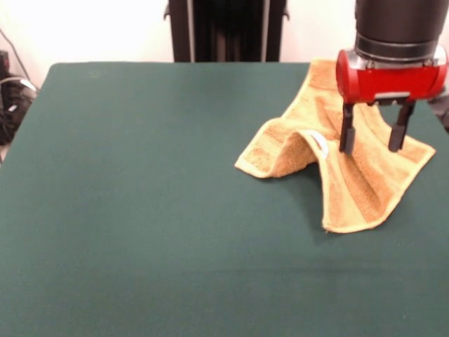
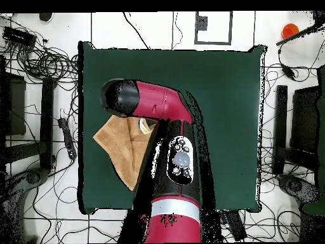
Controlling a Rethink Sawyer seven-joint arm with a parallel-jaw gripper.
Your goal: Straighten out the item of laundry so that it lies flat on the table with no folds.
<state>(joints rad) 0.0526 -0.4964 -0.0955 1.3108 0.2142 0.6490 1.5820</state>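
Observation:
The golden-orange towel (image 1: 337, 151) lies rumpled at the right side of the dark green table (image 1: 140, 210) in the front view. One part is folded up into a raised hump with a small white label showing. My gripper (image 1: 372, 147) hangs well above the towel's right part with its two dark fingers (image 1: 346, 130) spread apart and nothing between them. In the overhead view the towel (image 2: 120, 149) lies near the table's (image 2: 222, 95) left edge, and the arm hides the gripper and part of the towel.
The robot's pedestal (image 1: 228, 29) stands behind the table's far edge. Cables and equipment (image 2: 38, 57) lie on the floor around the table. The red and black arm (image 2: 171, 146) stretches from the table's bottom middle toward its upper left in the overhead view.

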